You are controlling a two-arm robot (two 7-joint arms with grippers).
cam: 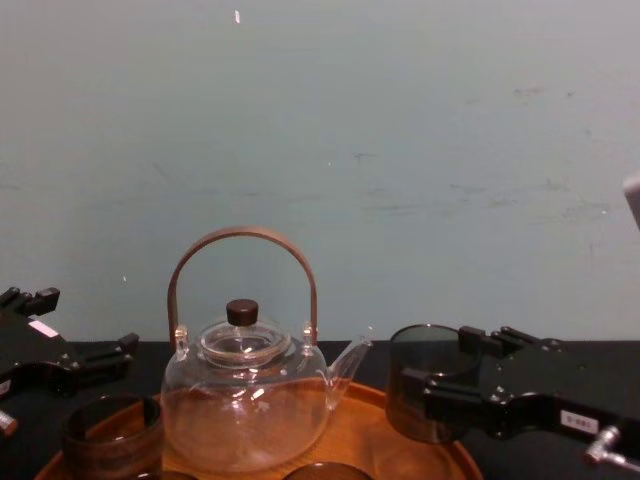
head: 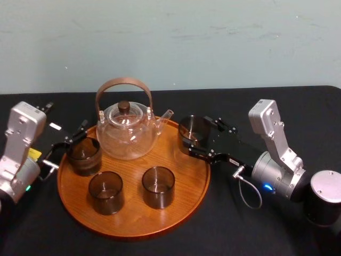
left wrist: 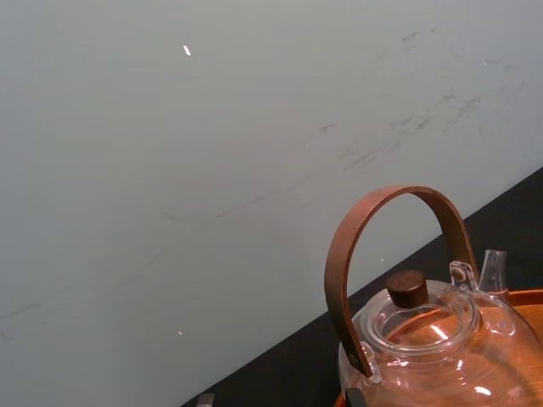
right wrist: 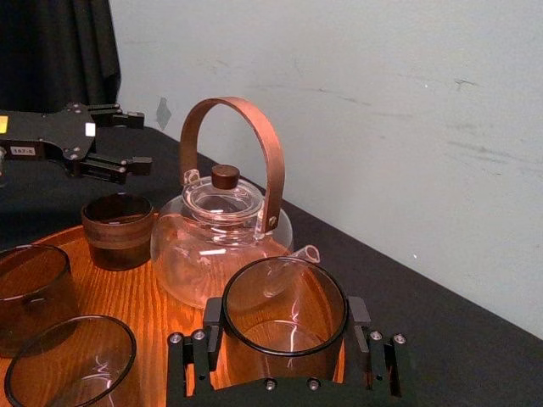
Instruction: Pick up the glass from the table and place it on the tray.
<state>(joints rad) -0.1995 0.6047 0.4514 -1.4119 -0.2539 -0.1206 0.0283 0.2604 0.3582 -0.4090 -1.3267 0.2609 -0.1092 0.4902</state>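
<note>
**Item: glass, held at the tray's right rear rim**

Glass [head: 191, 128]: clear, dark-tinted, upright, mouth up. It stands between the fingers of the right pincer [head: 198, 137], which is closed on its sides. It sits at the right rear rim of the tray [head: 133, 233], just beside the spout of the teapot [head: 128, 130].

Key relation: the tray's open floor lies from the pincer toward the robot's left and nearer the robot. The right arm is the one in place. By my reading, the glass needs a short move inward, clear of the rim and spout, before it is set down.

Views: the right wrist view shows the glass [right wrist: 284, 297] gripped on both sides, with orange wood under it. The chest view shows the glass [cam: 425, 385] level with the rim from the side. Neither settles whether the base touches the wood.

Also on the tray: three more glasses, at left [head: 83, 154], front left [head: 105, 192] and front centre [head: 158, 186].

Left pincer [head: 69, 146]: spread, holding nothing, at the tray's left edge near the left glass.

Bench [head: 298, 106]: covered in black cloth.
</note>
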